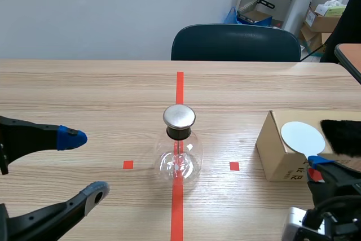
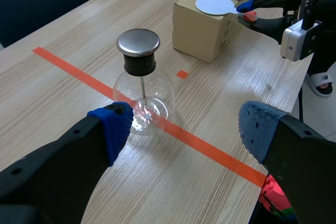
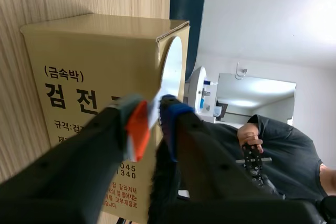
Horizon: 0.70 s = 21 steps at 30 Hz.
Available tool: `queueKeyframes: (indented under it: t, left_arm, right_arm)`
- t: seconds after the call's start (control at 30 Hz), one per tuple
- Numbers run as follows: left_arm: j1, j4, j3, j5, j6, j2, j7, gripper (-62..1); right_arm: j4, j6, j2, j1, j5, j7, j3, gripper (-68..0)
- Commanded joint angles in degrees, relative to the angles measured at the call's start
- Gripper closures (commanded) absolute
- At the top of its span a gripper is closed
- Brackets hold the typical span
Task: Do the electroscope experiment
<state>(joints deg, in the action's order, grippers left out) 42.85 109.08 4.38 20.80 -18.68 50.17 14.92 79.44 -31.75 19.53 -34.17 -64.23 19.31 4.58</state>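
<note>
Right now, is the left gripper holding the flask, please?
No, the left gripper is open and stands apart from the flask.

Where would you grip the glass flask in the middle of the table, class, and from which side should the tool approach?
Grip the black collar just under the metal cap, coming in level from the left, where the open left tool sits. The flask stands upright and its neck is narrow; the round glass belly is probably too wide and slippery.
</note>
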Motion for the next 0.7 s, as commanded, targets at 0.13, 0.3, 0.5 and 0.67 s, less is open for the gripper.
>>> queueKeyframes:
  t: [0.13, 0.3, 0.5, 0.67]
  left_arm:
    - [-0.2, 0.7, 0.1, 0.3, -0.2, 2.2, 3.0, -44.8]
    - [-0.2, 0.7, 0.1, 0.3, -0.2, 2.6, 3.7, -44.8]
    - [-0.2, 0.7, 0.5, 0.3, -0.2, 3.4, 3.8, -44.8]
    - [-0.2, 0.7, 2.3, -3.9, -0.1, 4.0, 6.0, -44.8]
  right_arm:
    - [0.9, -0.6, 0.6, -0.1, 0.4, -0.1, -0.5, -0.6]
    - [0.9, -0.6, 0.6, -0.1, 0.4, -0.1, -0.5, -0.6]
    - [0.9, -0.6, 0.6, -0.1, 0.0, 0.0, -0.5, -0.6]
    - [0.9, -0.6, 0.6, -0.1, 0.0, -0.1, -0.5, -0.6]
